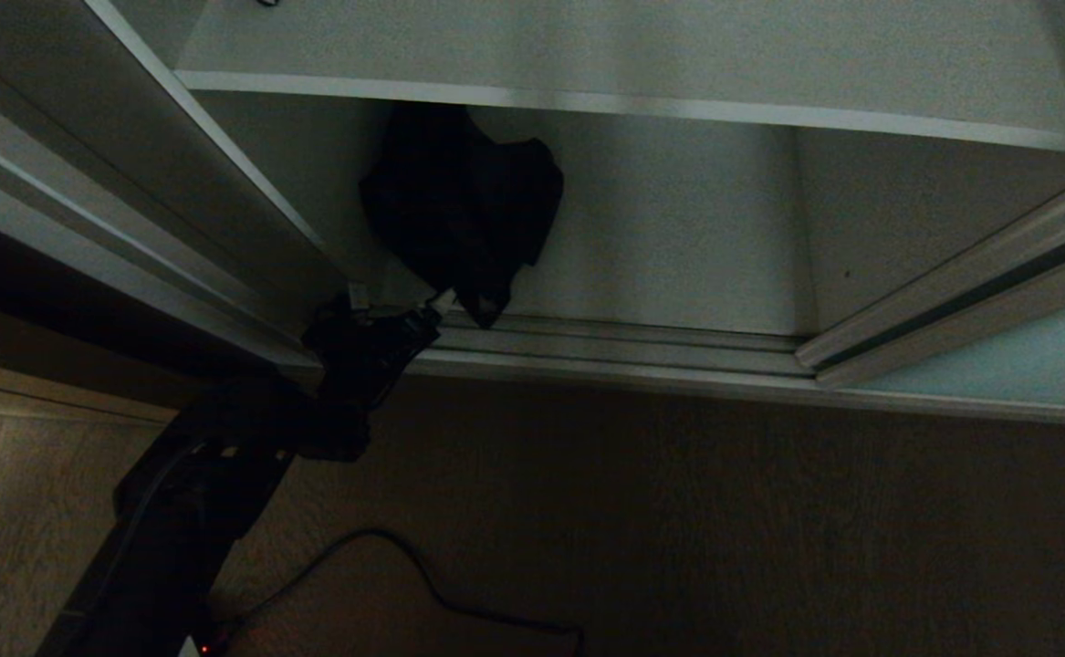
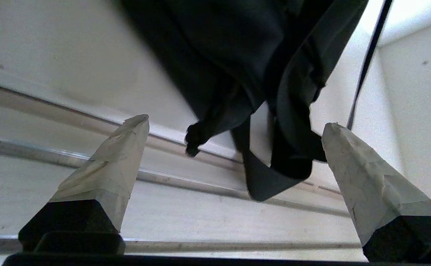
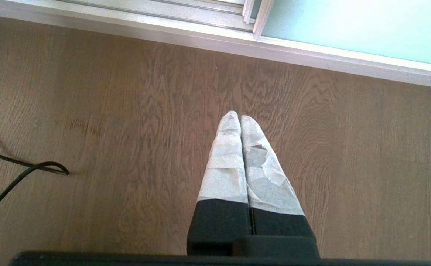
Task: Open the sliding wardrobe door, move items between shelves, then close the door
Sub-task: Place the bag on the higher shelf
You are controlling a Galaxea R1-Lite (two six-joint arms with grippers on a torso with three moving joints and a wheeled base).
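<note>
The black bundle [image 1: 464, 205] looks soft, light and floppy (straps dangling), so the wide-spread, empty left gripper [image 1: 400, 308] should pinch its bunched near fold; right gripper [image 3: 240, 117] clenched, empty.

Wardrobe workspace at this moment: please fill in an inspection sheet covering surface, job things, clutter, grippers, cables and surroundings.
Surface: wide matte white-grey lower shelf, bare to the right of the bundle; another white-grey board above.
Job's things: soft black fabric bundle at the left of the lower shelf, straps dangling toward the silver floor track; frosted pale teal glass sliding door slid right, opening clear.
Clutter: nothing seen.
Grippers: left gripper open, facing the bundle's hanging end, fingers not touching it; right gripper shut, empty, over the floor.
Cables: black cable lying on the floor.
Surroundings: brown wood-grain floor.
</note>
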